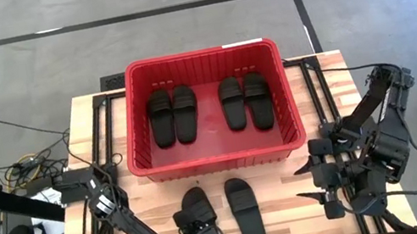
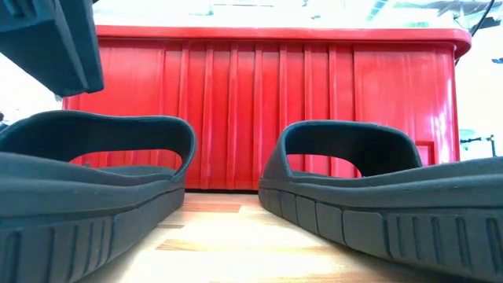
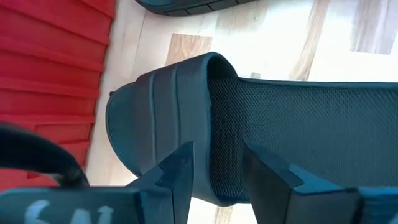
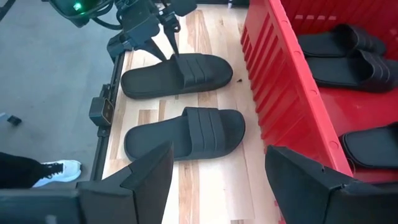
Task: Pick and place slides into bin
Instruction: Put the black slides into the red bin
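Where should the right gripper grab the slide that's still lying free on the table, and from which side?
Take the free slide by its wide strap, one finger under the arch through the open toe and one on top. It lies flat, so the raised strap is the graspable edge. The right gripper, open, should probably descend from above; the left gripper is at the other slide.

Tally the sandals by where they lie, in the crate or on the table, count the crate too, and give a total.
Black slides in the red bin: 4
Black slides on the table: 2
Red bin: 1
Total: 7
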`<action>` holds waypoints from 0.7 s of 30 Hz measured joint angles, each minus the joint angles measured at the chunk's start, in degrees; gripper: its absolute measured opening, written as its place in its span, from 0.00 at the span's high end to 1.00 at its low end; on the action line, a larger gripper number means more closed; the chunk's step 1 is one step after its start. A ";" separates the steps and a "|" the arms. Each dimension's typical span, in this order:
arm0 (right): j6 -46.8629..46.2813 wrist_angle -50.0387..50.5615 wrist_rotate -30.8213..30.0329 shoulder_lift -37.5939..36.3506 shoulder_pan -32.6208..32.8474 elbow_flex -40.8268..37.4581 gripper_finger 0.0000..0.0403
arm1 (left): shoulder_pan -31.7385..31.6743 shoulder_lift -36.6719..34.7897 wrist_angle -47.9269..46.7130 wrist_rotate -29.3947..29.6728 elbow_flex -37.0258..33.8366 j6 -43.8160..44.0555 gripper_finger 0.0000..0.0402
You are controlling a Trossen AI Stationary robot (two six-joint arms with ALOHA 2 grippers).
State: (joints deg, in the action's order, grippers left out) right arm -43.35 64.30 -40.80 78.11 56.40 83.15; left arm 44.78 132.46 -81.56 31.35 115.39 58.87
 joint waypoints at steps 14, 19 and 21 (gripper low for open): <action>0.23 0.01 0.00 0.00 0.00 0.00 0.40 | -2.48 -0.02 1.95 2.60 -0.04 -3.48 0.58; 0.23 0.01 0.02 0.00 0.00 0.00 0.40 | -2.86 1.32 3.47 0.22 -0.13 -5.26 0.54; 0.09 0.01 0.04 0.00 0.18 -0.01 0.40 | -2.88 1.89 4.42 -0.99 -0.10 -5.95 0.53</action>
State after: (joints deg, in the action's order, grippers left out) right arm -43.25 64.31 -40.76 78.11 56.59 83.15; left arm 41.90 134.35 -77.13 30.36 115.29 52.93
